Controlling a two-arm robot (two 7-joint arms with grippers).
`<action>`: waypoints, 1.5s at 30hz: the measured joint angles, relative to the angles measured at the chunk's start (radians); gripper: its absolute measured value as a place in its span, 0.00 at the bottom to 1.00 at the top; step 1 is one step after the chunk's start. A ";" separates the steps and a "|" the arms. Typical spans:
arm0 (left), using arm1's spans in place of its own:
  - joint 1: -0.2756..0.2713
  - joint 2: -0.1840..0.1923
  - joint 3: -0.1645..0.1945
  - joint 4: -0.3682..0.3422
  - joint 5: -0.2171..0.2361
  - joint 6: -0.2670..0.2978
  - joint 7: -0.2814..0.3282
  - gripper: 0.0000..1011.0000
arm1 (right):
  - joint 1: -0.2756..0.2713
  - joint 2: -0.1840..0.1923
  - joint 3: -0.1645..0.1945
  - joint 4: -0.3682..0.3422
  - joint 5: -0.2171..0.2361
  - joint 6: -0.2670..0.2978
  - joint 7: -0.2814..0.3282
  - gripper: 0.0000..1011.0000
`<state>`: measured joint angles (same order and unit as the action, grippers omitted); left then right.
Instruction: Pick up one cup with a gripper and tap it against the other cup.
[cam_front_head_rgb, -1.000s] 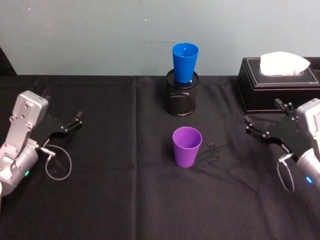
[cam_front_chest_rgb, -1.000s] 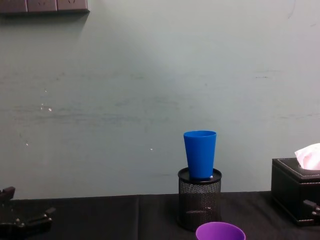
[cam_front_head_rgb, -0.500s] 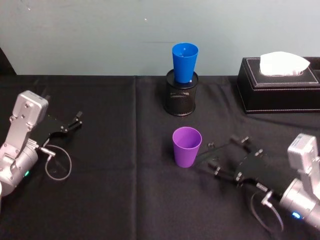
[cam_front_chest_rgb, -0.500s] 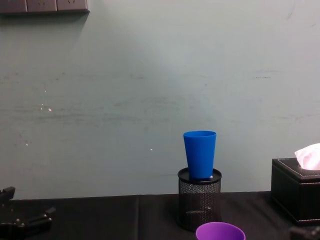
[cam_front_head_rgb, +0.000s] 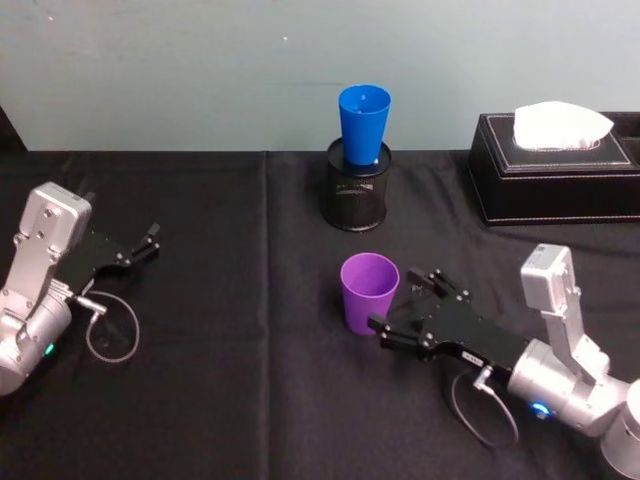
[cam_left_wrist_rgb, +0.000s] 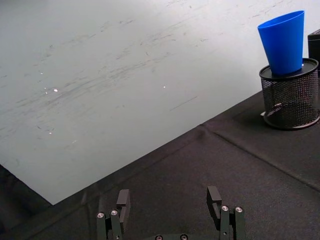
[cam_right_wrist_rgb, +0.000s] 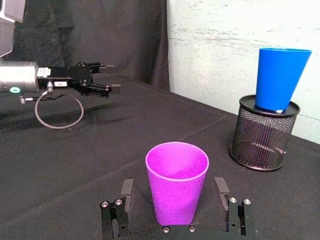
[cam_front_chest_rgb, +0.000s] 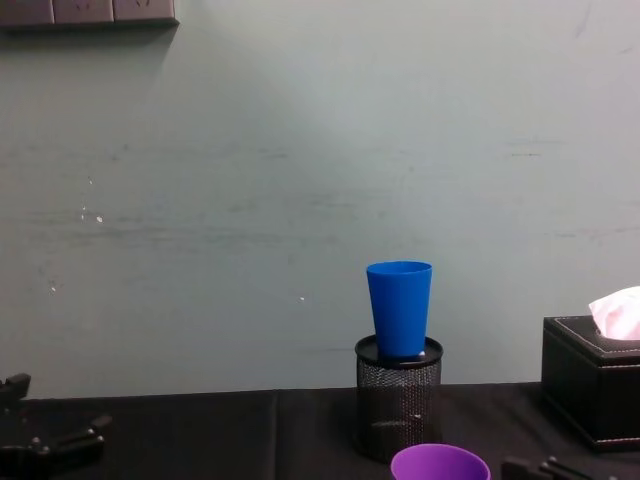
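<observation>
The right gripper (cam_front_head_rgb: 394, 300) lies low over the black tablecloth (cam_front_head_rgb: 230, 400) with its jaws spread wide and holding nothing; the purple cup (cam_front_head_rgb: 369, 292) stands upright directly between them, mouth up, its long axis vertical and so square to the line on which the fingers (cam_right_wrist_rgb: 220, 189) would close; the right wrist view shows a gap on either side of the cup wall, so I judge there is no contact yet; the next move looks like a plain squeeze on the lower body. The blue cup (cam_front_head_rgb: 364, 122) lies ahead and well to the right of these jaws, beyond the purple one and higher, seated upright in the black mesh pen holder (cam_front_head_rgb: 355, 200); a tap would need a lift and a forward carry. The left gripper (cam_front_head_rgb: 150, 242) sits well off to the side, jaws apart and empty; the right arm is plainly the nearer.
</observation>
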<state>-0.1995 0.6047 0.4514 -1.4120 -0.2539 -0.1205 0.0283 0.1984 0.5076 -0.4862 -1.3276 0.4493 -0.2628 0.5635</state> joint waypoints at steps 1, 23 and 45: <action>0.000 0.000 0.000 0.000 0.000 0.000 0.000 0.99 | 0.009 -0.011 0.000 0.010 0.000 0.010 0.004 0.99; 0.000 0.000 0.000 0.000 0.000 0.000 0.000 0.99 | 0.089 -0.107 0.012 0.120 -0.035 0.061 0.039 0.99; 0.000 0.000 0.000 0.000 0.000 0.000 0.000 0.99 | 0.110 -0.140 0.019 0.157 -0.051 0.062 0.058 0.97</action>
<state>-0.1995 0.6047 0.4514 -1.4120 -0.2539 -0.1205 0.0283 0.3087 0.3680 -0.4677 -1.1707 0.3982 -0.2006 0.6211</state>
